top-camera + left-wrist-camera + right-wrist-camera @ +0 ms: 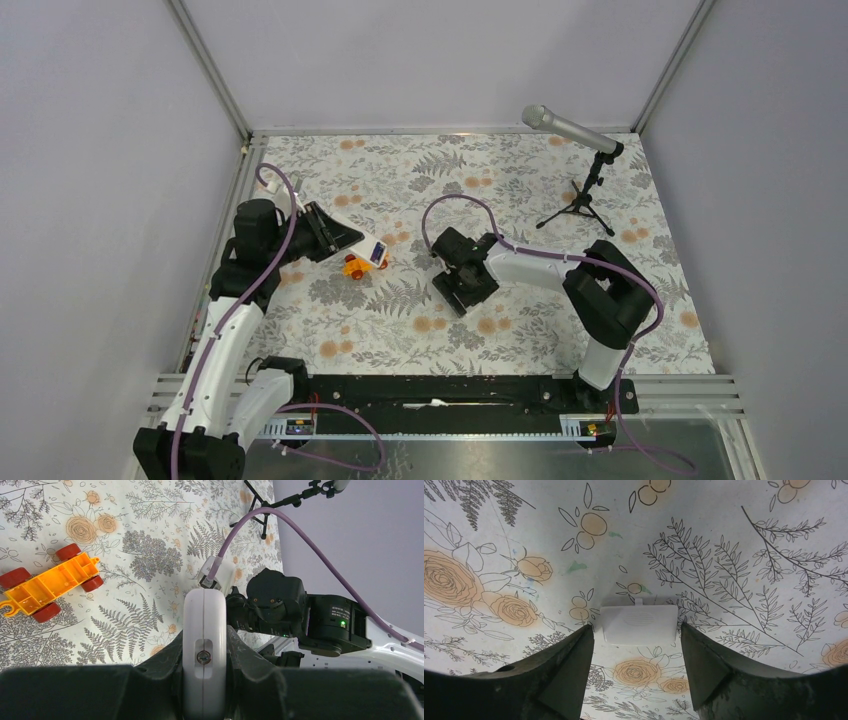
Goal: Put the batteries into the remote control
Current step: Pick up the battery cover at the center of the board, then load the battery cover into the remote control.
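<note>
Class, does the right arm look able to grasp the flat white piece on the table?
Probably yes: the right gripper hangs open just above the white piece, straddling it, with nothing in between.

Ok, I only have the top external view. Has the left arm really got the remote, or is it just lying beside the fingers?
Observer: It has it. The left wrist view shows the remote control edge-on, clamped between the left fingers and raised off the table.
Operator: And what's under the right arm? The arm hides it from above.
Observer: The right wrist view shows a small flat white rectangular piece lying on the tablecloth. The right fingers are open, one on each side of it. They do not touch it.
</note>
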